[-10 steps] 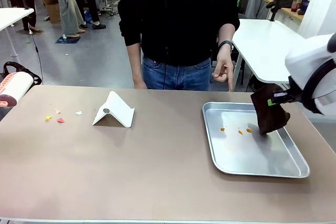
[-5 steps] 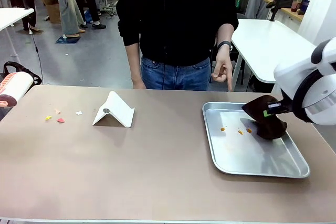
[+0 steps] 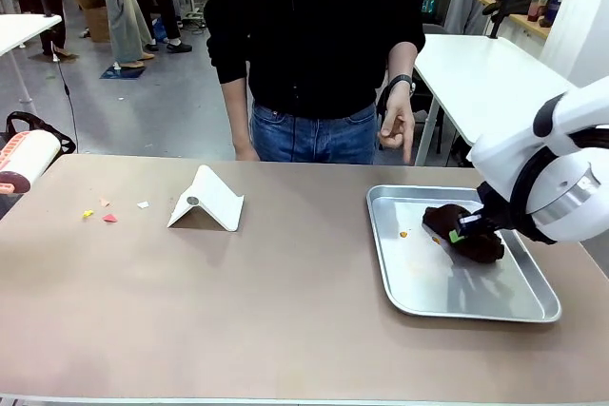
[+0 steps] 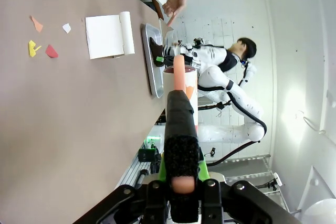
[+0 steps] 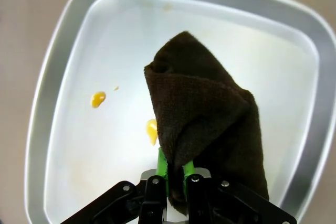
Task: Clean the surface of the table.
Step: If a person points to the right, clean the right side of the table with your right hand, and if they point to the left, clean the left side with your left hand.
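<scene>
Pinching a dark brown cloth (image 5: 210,114) tight, the right tool (image 3: 460,233) presses it down inside the metal tray (image 3: 476,309), with orange spots (image 5: 97,99) just beside its tips. The left tool (image 4: 181,174) is clamped on the handle of a lint roller (image 4: 180,85). The worktop (image 3: 285,311) lies under both tools. It looks rigid, heavy, smooth and matte, with nothing to grip, so it probably gets wiped, not lifted. Its long axis runs from the left tool's side to the right tool's. Paper scraps (image 3: 109,218) sit ahead of the left tool.

Table (image 3: 285,301) ends, roller (image 3: 27,161) cut off, stain (image 5: 151,130) half under cloth (image 5: 205,119)
</scene>
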